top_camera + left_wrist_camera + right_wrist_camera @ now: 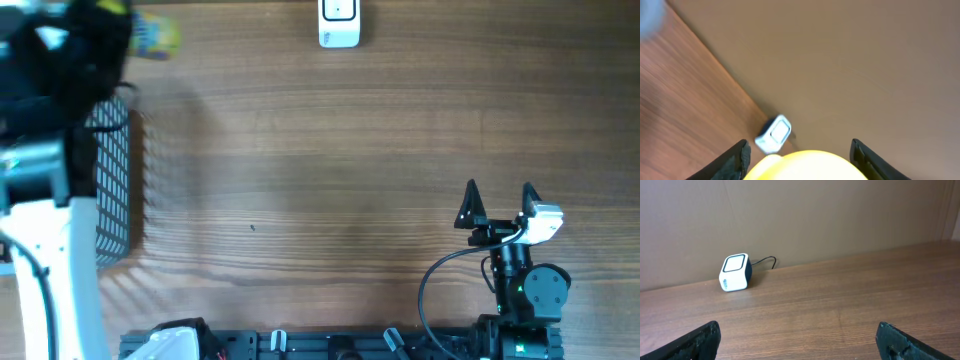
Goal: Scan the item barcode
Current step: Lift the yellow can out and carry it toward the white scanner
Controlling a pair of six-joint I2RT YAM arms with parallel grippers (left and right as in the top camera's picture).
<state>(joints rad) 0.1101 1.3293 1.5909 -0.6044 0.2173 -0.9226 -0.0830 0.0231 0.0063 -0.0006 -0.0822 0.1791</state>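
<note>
A yellow item (805, 167) with a rounded top sits between the fingers of my left gripper (799, 149), which is shut on it and holds it above the table. In the overhead view the item (157, 38) shows yellow and blue at the far left corner, beside the blurred left gripper (126, 32). The white barcode scanner (339, 22) stands at the far edge of the table. It also shows ahead of the held item (774, 134) and at the left of the right wrist view (735, 272). My right gripper (498, 205) rests open and empty near the front right (800, 345).
A dark wire basket (115, 180) stands at the left edge, partly under the left arm. The scanner's cable (765, 261) runs toward the brown wall behind it. The arm bases and a rail (330, 345) line the front edge.
</note>
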